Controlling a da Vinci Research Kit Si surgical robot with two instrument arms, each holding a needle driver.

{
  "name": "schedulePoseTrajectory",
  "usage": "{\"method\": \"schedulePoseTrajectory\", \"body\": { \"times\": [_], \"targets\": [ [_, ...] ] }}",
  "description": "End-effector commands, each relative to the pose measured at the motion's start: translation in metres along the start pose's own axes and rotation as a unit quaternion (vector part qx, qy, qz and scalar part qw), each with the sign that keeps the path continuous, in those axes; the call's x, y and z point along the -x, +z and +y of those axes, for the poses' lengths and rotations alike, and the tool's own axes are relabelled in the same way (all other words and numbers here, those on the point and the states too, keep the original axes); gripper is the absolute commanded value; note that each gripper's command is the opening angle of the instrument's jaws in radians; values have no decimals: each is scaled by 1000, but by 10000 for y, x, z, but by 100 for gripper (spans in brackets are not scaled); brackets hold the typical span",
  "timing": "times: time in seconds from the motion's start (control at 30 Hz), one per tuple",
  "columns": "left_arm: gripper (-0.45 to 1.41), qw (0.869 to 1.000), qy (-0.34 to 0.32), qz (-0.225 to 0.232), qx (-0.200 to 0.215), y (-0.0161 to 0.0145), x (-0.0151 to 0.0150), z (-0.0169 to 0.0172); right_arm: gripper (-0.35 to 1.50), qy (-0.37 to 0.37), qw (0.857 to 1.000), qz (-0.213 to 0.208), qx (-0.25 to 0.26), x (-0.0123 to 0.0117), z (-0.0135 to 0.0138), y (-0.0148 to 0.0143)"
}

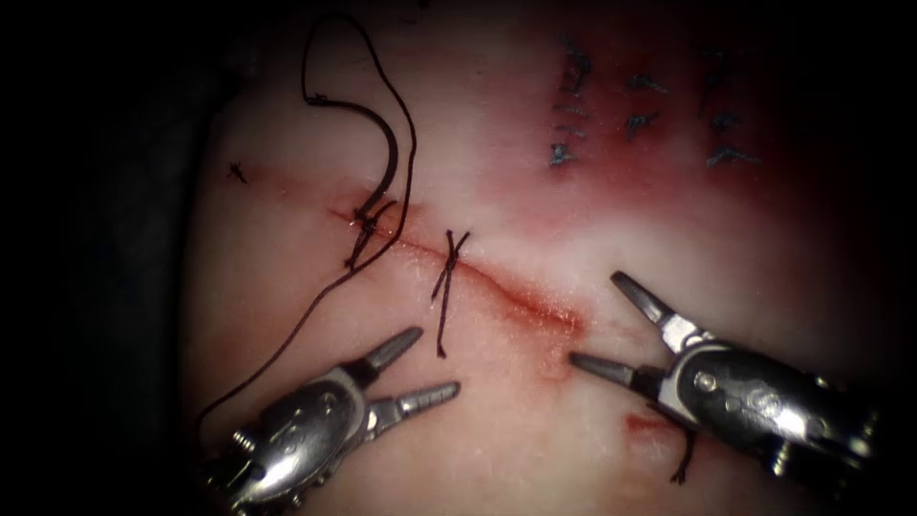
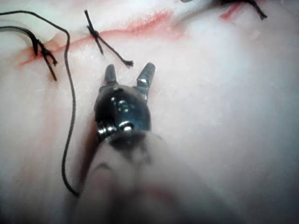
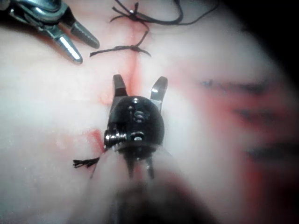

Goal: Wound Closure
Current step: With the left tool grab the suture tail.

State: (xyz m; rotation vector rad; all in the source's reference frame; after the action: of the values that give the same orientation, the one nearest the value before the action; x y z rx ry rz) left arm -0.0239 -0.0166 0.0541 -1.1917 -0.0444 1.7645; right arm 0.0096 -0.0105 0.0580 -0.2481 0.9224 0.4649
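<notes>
Hovering over the tissue (image 1: 764,258), your left pincer (image 1: 420,363) is sitting spread and holding nothing, just below the cut (image 1: 497,282) at its left part. Your right pincer (image 1: 611,325) is also gaping wide and empty, its two jaws straddling the right end of the cut, with red fluid (image 1: 564,325) pooling there.

Between your two tools, a knotted stitch (image 1: 451,256) is crossing the cut, its cut ends trailing down toward your left pincer. Further left, a second knot (image 1: 368,222) is sitting on the cut.

The needle (image 1: 382,134) is lying free on the tissue above that left knot, curving up and to the left, held by neither tool; you cannot tell whether its lower end is entering the tissue at the knot. The thread (image 1: 406,124) is looping from the needle's upper end, arching over, then running down past the left knot and beside your left tool. A loose scrap of thread (image 1: 684,463) is lying under your right tool.
</notes>
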Motion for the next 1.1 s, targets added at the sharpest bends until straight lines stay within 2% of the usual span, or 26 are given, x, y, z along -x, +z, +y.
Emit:
{"method": "schedulePoseTrajectory", "body": {
  "times": [0.03,0.47,0.57,0.67,0.8,1.1],
  "targets": [
    [52,1000,0,1,0,9,1,-1,143,0,1000,1,0,1,0,7],
    [43,1000,-3,1,-4,18,-2,2,143,-1,1000,1,0,1,-1,7],
    [21,1000,-3,1,-2,17,-2,1,143,-1,1000,1,-1,1,-1,6],
    [-35,1000,0,2,5,15,-2,-1,143,-1,1000,1,-1,1,0,6],
    [-35,1000,21,1,13,12,-1,-8,143,-1,1000,0,0,0,-2,7],
    [-35,1000,23,-3,22,-1,-11,-18,141,-9,1000,0,-18,-4,-4,17]
  ]
}}
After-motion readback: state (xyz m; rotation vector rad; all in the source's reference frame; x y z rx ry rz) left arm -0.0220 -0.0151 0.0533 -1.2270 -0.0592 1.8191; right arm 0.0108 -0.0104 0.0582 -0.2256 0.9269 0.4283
